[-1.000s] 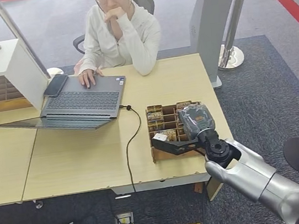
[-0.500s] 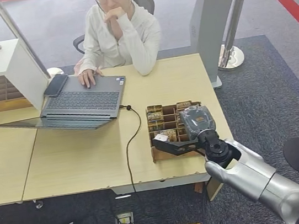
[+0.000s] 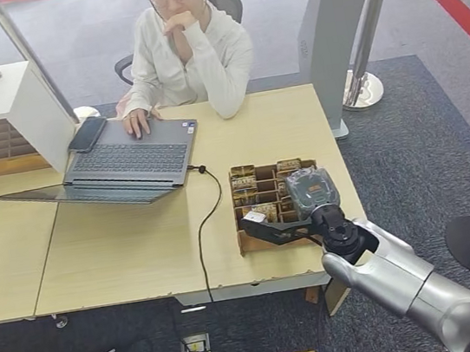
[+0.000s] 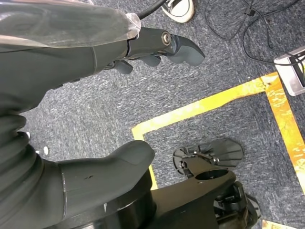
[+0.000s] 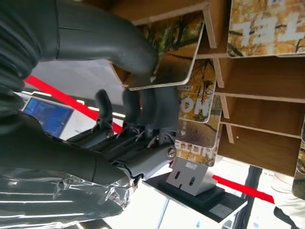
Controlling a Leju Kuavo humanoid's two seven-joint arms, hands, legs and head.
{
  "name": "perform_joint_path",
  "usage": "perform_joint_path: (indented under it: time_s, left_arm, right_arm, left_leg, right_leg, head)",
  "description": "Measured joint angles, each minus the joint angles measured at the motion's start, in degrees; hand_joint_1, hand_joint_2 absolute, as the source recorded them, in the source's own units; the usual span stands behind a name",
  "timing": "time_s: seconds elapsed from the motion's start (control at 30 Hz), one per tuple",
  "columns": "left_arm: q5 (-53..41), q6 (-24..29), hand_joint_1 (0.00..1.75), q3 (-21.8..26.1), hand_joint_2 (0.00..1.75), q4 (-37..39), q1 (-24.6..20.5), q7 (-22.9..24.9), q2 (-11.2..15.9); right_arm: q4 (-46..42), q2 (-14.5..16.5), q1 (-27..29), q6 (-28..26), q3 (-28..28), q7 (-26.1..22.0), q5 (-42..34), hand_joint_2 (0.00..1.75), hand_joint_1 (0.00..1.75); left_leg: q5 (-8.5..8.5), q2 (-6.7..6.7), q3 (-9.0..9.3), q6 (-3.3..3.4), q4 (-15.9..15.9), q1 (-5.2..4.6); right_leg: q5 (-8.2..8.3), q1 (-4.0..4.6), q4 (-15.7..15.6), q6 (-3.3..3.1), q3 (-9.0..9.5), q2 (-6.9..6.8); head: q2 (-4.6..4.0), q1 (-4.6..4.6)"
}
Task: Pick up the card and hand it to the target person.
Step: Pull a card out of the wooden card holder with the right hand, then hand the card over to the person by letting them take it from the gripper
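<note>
Right robot hand (image 5: pixel 144 102) pinches a card (image 5: pixel 169 67) at the card rack (image 3: pixel 268 191), barely lifted out. Handover to the person (image 3: pixel 191 46) behind the rack is left; left robot hand (image 4: pixel 107 100) hangs empty, fingers apart

We see open counter (image 3: pixel 131 252) left of the card rack (image 3: pixel 268 191), crossed by the laptop cable (image 3: pixel 202 224). The laptop (image 3: pixel 127 167) blocks the far-left route toward the person (image 3: pixel 192 55); far right of it the counter lies bare.

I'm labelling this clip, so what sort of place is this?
Probably an office or reception area: a person works at a laptop on a desk, beside a wooden card box.
</note>
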Motion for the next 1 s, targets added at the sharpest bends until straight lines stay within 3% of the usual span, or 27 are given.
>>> perform_joint_path:
  time_s: [0.33,0.57,0.8,1.0]
  left_arm:
    - [0.4,0.0,0.0,0.0,1.75,0.0,0.0,0.0,0.0]
    - [1.0,-0.6,0.0,0.0,1.75,0.0,0.0,-0.3,0.1]
    - [0.9,-2.3,0.0,-0.3,1.75,0.1,0.0,-0.3,0.4]
    - [0.7,-2.7,0.0,-1.0,1.75,0.3,-0.2,-0.6,0.6]
  right_arm:
    - [-0.3,0.0,-0.1,0.6,0.0,-1.3,-1.2,1.75,1.72]
    - [-2.5,-0.8,-1.5,7.6,0.0,-7.1,-8.2,1.75,1.75]
    - [-7.8,-5.1,-5.8,19.8,0.7,-13.1,-22.3,1.75,1.75]
    - [-13.6,-10.3,-13.8,23.3,3.4,-10.8,-31.3,1.75,1.75]
  left_leg:
    - [0.02,0.03,0.03,-0.01,0.0,0.0]
    - [0.03,0.31,0.1,-0.02,0.0,0.0]
    - [0.05,0.35,0.07,-0.02,0.0,0.0]
    - [0.05,0.35,0.01,-0.02,0.0,0.0]
  right_leg:
    - [0.04,0.0,0.0,-0.03,0.02,0.03]
    - [0.12,0.01,0.0,-0.04,0.01,0.22]
    - [0.16,0.01,0.0,-0.05,-0.05,0.24]
    - [0.16,0.0,0.0,-0.05,-0.11,0.24]
  head:
    - [0.0,0.0]
    - [0.0,0.03]
    - [0.0,-0.01]
    - [0.0,-0.03]
